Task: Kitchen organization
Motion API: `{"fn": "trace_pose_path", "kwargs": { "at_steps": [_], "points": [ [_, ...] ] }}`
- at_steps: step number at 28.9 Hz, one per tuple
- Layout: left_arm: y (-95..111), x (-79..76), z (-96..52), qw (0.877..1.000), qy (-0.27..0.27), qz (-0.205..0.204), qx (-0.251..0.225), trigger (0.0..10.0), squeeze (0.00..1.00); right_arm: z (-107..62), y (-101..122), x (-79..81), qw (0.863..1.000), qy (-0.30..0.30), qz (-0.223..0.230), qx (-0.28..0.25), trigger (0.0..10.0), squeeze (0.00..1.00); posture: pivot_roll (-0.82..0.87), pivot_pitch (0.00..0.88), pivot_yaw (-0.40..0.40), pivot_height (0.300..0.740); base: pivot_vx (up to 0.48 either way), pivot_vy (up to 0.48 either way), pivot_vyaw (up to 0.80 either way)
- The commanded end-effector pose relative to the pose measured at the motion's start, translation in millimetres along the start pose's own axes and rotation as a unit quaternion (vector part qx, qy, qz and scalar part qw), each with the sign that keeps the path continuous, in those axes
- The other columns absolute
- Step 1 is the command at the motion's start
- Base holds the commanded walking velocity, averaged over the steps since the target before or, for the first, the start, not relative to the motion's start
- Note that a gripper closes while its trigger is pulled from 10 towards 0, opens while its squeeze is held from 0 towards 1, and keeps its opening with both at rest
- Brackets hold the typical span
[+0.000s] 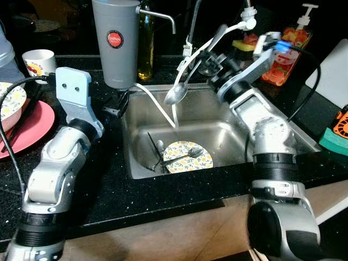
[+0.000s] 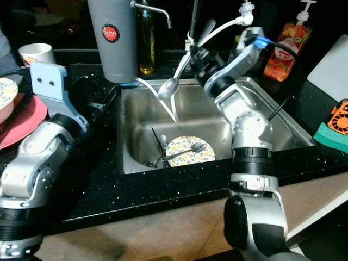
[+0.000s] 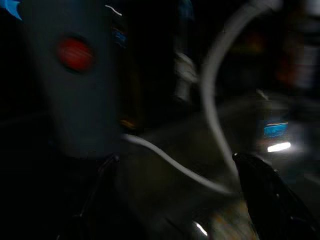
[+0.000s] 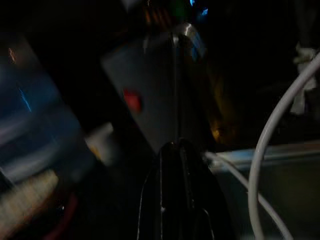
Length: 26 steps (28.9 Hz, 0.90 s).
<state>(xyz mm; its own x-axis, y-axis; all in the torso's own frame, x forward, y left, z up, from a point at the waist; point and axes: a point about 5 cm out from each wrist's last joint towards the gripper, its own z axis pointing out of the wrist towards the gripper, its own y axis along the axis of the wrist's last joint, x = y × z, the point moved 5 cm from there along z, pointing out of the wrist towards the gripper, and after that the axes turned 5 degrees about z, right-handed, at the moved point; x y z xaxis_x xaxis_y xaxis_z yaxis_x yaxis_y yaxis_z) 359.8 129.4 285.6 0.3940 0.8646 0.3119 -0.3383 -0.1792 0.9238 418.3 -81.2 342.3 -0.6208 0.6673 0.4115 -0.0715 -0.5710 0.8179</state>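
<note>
My right gripper [image 1: 199, 60] is raised over the steel sink [image 1: 217, 130], shut on the handle of a metal spoon [image 1: 176, 93] whose bowl hangs down toward the basin. In the right wrist view its fingers [image 4: 175, 190] are pressed together on the thin handle. On the sink floor lies a yellow-flowered plate [image 1: 187, 157] with another spoon [image 1: 191, 153] across it and more cutlery [image 1: 159, 152] beside it. At the sink's left rim my left gripper [image 1: 116, 105] is open with nothing in it, its fingers [image 3: 265, 195] spread wide.
A grey water filter jug [image 1: 116, 41] stands behind the sink's left corner, with an oil bottle [image 1: 144, 43] next to it. A white hose [image 1: 163, 111] runs into the basin. Pink plate [image 1: 32, 128] and cup [image 1: 39, 61] left; soap bottle [image 1: 285, 51] and green sponge [image 1: 333, 140] right.
</note>
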Motion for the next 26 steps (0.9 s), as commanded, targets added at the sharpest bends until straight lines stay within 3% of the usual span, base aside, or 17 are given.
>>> {"fn": "trace_pose_path", "kwargs": {
  "at_steps": [1, 4, 10, 15, 26],
  "points": [
    [-7.3, -29.3, -3.4, 0.997, -0.079, 0.01, 0.021, 10.0, 0.0, -1.8, -13.4, -1.3, 0.998, 0.002, -0.06, 0.017, 0.0, 0.0, -0.03, 0.099, -0.073, 0.74, 0.0, 0.0, 0.0],
    [-12.1, -48.7, -7.4, 0.991, -0.129, 0.002, 0.034, 10.0, 0.0, -3.6, -37.7, 0.7, 0.99, 0.016, -0.13, 0.051, 0.0, 0.0, -0.03, 0.099, -0.073, 0.74, 0.0, 0.0, 0.0],
    [-15.1, -71.4, -19.5, 0.977, -0.207, -0.002, 0.061, 10.0, 0.0, -8.1, -75.2, 1.7, 0.976, 0.044, -0.191, 0.096, 0.0, 0.0, -0.03, 0.084, -0.078, 0.74, 0.0, 0.0, 0.0],
    [-20.8, -73.5, -25.3, 0.97, -0.225, 0.017, 0.089, 10.0, 0.0, -15.7, -99.0, -3.5, 0.954, 0.065, -0.256, 0.14, 0.0, 0.0, -0.03, 0.08, -0.08, 0.74, 0.0, 0.0, 0.0],
    [-28.8, -62.5, -24.8, 0.973, -0.197, 0.039, 0.117, 10.0, 0.0, -32.8, -129.4, -19.9, 0.921, 0.083, -0.317, 0.209, 0.0, 0.0, -0.03, 0.068, -0.086, 0.74, 0.0, 0.0, 0.0]
  ]
}}
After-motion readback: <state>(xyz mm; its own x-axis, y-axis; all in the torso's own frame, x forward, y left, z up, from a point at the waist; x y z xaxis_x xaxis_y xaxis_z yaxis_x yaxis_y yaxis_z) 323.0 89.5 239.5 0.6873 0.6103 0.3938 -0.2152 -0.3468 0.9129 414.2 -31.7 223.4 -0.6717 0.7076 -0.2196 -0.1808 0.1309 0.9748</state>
